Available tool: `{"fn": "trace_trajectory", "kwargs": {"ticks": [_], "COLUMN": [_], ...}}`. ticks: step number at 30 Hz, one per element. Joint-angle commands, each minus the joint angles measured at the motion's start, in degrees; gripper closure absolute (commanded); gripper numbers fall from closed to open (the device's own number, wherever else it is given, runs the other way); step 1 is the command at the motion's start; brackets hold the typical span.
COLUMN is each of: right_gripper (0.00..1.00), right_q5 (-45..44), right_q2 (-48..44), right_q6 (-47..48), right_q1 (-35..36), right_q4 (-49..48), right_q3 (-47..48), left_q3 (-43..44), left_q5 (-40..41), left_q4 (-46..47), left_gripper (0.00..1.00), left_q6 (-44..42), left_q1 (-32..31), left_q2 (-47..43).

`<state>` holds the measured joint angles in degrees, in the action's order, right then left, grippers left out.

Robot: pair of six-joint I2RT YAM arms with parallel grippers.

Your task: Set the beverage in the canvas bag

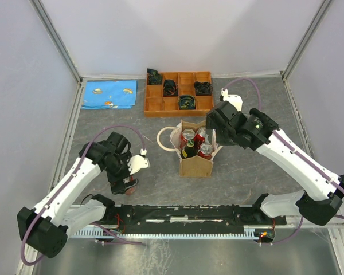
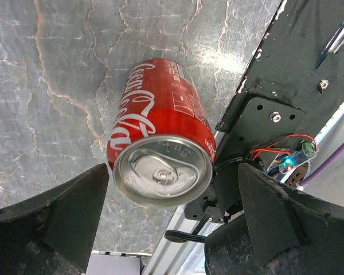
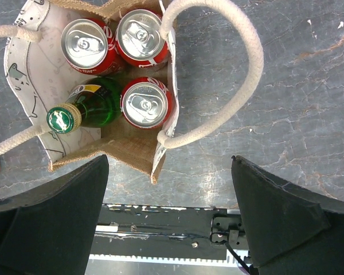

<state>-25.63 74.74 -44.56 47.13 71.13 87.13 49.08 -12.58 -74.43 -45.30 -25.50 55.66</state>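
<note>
Filling canvas bag point(image 3: 24, 71): three cans point(image 3: 144, 103), one bottle point(image 3: 90, 109)

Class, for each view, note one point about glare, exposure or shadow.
Top external: even light, soft shadows on the table. Left wrist: lid glare on the cola can, left fingers underexposed. Right wrist: can lids in the canvas bag glint, right fingers dark.

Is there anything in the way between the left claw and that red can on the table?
Nothing visible. The red can stands alone on the table, right below the left gripper, whose jaws stand open.
</note>
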Motion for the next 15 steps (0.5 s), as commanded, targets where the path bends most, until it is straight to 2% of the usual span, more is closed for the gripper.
{"fn": "trace_trajectory", "kwargs": {"ticks": [1, 4, 6, 7, 8, 12, 13, 15], "right_gripper": [0.04, 0.04, 0.04, 0.04, 0.04, 0.04, 0.04, 0.04], "right_q5": [-0.5, -0.8, -1.0, -1.1, -1.1, -1.2, -1.1, -0.4], "right_q2": [0.2, 0.2, 0.2, 0.2, 0.2, 0.2, 0.2, 0.2], "right_q6": [-0.6, -0.5, -0.5, -0.5, -0.5, -0.7, -0.7, -0.6], "right_q1": [0.0, -0.1, 0.0, 0.0, 0.0, 0.0, 0.0, -0.1], "right_q4": [-0.9, -0.7, -0.5, -0.4, -0.4, -0.2, -0.3, -0.3], "right_q3": [0.3, 0.5, 0.5, 0.6, 0.6, 0.6, 0.5, 0.4], "left_q3": [-1.8, -2.7, -3.3, -3.6, -3.8, -3.0, -2.2, 0.5], "left_q5": [-0.6, -0.6, -0.6, -0.7, -0.8, -1.1, -1.0, -1.2], "left_q4": [4.4, 6.5, 7.8, 8.3, 8.7, 9.2, 9.2, 9.1], "left_gripper": [0.00, 0.03, 0.12, 0.20, 0.33, 0.91, 0.97, 0.97], "left_q6": [-2.4, -1.9, -1.7, -1.5, -1.3, 0.3, 0.9, 1.9], "left_q1": [0.1, 0.1, 0.1, 0.1, 0.1, 0.1, 0.2, 0.1], "left_q2": [1.0, 1.6, 1.9, 2.0, 2.1, 2.2, 2.0, 1.8]}}
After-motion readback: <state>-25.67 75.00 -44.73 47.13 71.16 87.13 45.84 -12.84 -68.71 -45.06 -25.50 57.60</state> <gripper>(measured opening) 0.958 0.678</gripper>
